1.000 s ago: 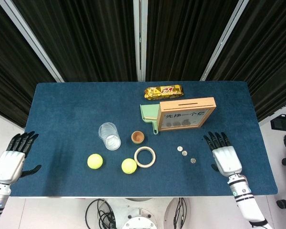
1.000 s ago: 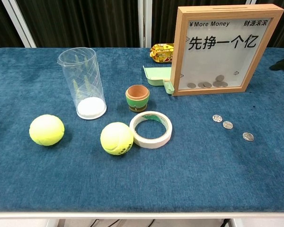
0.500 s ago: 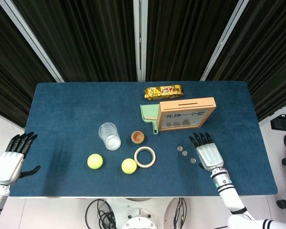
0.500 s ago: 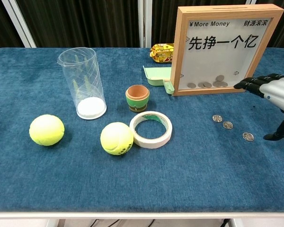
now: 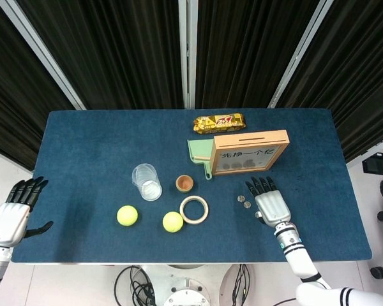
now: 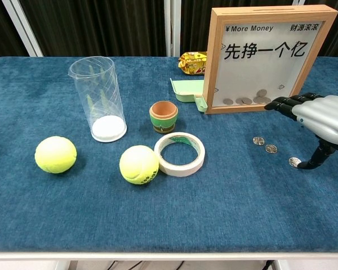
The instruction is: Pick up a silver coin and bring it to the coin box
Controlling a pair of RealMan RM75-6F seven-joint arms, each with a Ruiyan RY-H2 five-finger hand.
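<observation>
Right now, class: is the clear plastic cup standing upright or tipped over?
Upright. The clear plastic cup stands on its white base with its open rim on top, seen in the chest view.

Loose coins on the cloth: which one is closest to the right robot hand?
The coin nearest the table's front edge, set apart from the other two coins. The right robot hand has its thumb tip right beside it.

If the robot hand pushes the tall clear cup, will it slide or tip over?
The clear cup stands upright, tall and narrow, so a high push probably tips it. It looks like thin plastic, likely light. On its side it may roll. The blue cloth may grip its base and hinder sliding.
</observation>
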